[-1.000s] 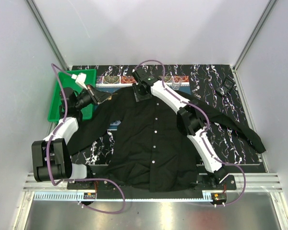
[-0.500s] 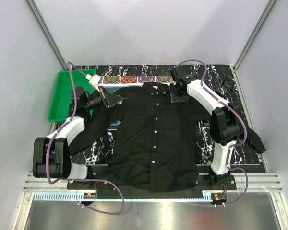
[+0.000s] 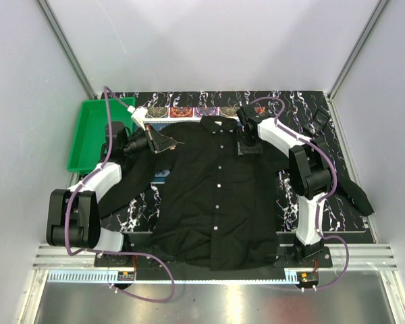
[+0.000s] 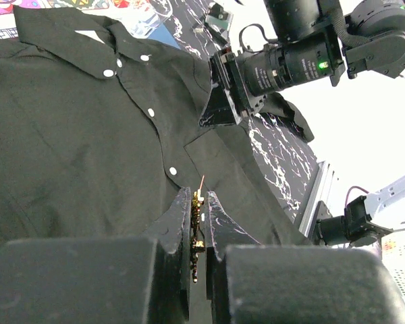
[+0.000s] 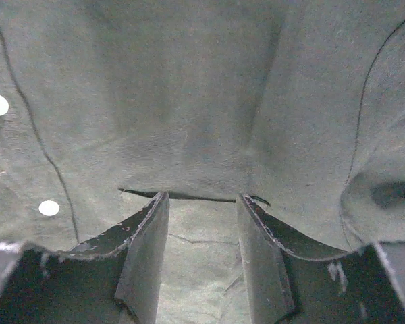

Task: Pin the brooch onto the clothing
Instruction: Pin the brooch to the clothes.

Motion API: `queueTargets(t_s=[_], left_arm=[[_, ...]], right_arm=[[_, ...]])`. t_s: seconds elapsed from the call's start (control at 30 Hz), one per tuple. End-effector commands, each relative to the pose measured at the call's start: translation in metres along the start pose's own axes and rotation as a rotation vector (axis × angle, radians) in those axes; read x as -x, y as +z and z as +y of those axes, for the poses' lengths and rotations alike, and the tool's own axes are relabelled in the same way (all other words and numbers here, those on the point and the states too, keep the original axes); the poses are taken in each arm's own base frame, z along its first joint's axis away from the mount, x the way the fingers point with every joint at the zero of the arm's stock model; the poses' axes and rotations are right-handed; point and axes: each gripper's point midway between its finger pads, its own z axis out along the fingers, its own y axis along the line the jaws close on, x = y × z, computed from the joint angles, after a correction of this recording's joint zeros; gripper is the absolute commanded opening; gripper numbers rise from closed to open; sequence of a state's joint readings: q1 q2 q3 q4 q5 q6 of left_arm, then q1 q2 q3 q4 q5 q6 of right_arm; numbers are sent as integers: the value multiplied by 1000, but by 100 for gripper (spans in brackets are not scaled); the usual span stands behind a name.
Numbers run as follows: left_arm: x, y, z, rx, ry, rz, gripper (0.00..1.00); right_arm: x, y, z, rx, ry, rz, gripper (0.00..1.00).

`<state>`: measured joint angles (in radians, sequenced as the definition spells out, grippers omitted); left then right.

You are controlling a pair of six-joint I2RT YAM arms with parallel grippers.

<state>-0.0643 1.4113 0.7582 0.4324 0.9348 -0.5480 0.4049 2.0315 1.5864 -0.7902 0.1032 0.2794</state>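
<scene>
The black button-up shirt [image 3: 216, 196] lies spread on the patterned mat, collar at the far side. My left gripper [image 3: 167, 142] is shut on the tiny golden brooch [image 4: 197, 223], held edge-on between the fingers with its thin pin pointing at the shirt's left shoulder area [image 4: 88, 155]. My right gripper [image 3: 248, 147] is open, fingertips [image 5: 148, 216] pressed down on the shirt fabric [image 5: 202, 101] at the top edge of the chest pocket. The right gripper [image 4: 223, 108] also shows in the left wrist view, tips on the shirt.
A green tray [image 3: 94, 131] stands at the far left. Red, orange and purple patterned placemats [image 3: 189, 111] lie behind the collar. A shirt sleeve [image 3: 347, 192] trails to the right. A small clear cup [image 4: 152, 13] sits beyond the collar.
The left gripper moved right over the shirt's shoulder with the brooch. The right gripper swung from the collar toward the right, then settled down onto the chest pocket.
</scene>
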Motion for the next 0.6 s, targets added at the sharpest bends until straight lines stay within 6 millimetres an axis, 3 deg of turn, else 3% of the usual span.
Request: queueTargets(t_s=[0.0, 0.13, 0.3, 0.57], left_arm=[[12, 6, -5, -26, 73, -12, 0], [7, 12, -9, -41, 78, -2, 0], [5, 17, -10, -46, 77, 1, 0], [4, 20, -3, -34, 73, 9, 0]], right_arm=[[-8, -3, -3, 11, 40, 8, 51], [-9, 6, -11, -3, 55, 12, 49], [13, 4, -15, -8, 80, -33, 49], [28, 9, -7, 10, 98, -46, 48]])
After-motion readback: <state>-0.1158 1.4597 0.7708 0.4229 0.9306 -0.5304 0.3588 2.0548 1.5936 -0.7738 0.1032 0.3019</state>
